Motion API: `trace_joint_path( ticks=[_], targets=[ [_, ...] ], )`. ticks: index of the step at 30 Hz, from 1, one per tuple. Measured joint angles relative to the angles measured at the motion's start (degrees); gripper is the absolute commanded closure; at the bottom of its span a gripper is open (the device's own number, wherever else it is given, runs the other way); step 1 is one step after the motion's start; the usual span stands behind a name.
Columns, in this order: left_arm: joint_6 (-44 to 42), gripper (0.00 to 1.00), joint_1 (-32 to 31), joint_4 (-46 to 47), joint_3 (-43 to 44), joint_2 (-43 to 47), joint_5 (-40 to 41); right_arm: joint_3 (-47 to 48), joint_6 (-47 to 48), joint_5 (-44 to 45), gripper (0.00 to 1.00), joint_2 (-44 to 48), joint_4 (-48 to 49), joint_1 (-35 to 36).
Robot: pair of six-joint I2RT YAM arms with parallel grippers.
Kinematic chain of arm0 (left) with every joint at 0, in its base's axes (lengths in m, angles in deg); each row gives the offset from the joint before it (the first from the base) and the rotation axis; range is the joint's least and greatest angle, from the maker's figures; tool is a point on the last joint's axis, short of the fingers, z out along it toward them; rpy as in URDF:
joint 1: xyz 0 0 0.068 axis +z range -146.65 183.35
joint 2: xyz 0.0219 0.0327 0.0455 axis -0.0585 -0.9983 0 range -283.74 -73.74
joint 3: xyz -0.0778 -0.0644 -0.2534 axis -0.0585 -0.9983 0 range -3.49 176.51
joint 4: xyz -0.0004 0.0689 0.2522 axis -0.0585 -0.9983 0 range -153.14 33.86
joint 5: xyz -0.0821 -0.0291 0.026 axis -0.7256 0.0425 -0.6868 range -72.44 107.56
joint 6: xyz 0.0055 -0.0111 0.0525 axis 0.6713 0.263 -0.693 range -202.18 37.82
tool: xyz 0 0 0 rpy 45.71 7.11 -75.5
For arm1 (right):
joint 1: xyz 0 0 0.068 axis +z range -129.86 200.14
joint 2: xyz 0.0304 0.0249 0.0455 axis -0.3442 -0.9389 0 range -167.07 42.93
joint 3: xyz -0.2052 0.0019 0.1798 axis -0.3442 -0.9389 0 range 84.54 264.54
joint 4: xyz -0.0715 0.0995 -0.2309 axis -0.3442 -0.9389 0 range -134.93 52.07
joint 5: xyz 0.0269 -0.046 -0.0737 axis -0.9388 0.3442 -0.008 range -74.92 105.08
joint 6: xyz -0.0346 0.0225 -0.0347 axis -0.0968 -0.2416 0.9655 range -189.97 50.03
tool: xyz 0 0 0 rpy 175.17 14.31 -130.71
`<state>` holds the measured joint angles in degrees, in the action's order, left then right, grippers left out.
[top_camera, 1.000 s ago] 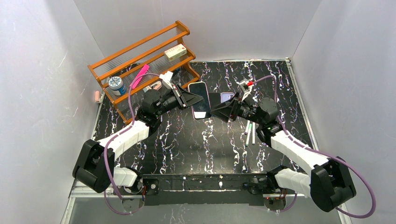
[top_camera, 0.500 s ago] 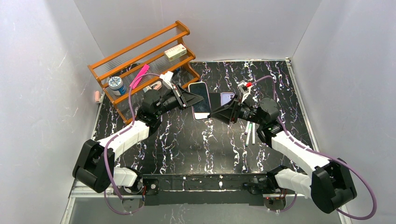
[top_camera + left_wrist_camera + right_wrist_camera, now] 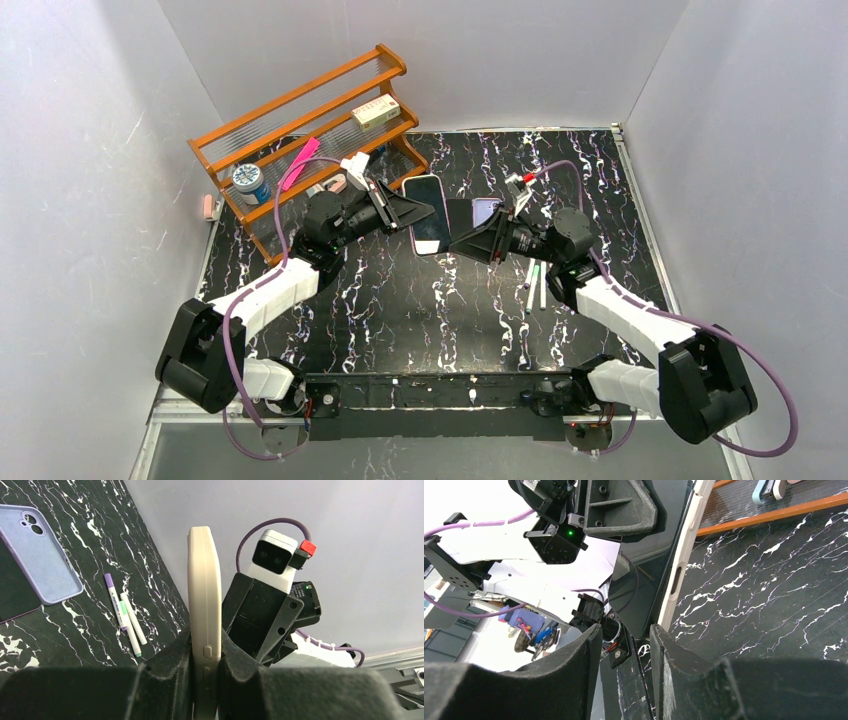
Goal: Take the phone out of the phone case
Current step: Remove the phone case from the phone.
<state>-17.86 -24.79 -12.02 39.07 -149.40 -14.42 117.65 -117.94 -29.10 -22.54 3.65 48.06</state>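
Observation:
A phone in a cream case is held off the table, screen up in the top view. My left gripper is shut on its far-left edge; in the left wrist view the case's side with buttons stands clamped between my left gripper's jaws. My right gripper is open at the phone's near right corner. In the right wrist view the cream edge and dark screen lie just beyond my right gripper; I cannot tell if they touch.
A lilac case and a dark phone lie flat behind my right gripper. Three markers lie on the black marbled table. An orange wooden rack with small items stands at the back left.
My right gripper has shifted slightly at the phone's near right corner and its wrist has turned a little. My left gripper and the phone have stayed still.

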Motion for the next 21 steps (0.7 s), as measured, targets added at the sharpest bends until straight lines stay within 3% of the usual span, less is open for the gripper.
trace_joint_path(
  ticks=[21],
  targets=[
    [2.62,1.0,-4.13,5.86,-1.6,-0.07,3.43,0.02,-6.95,-4.39,0.56,-6.62,12.44,-0.31]
  ],
)
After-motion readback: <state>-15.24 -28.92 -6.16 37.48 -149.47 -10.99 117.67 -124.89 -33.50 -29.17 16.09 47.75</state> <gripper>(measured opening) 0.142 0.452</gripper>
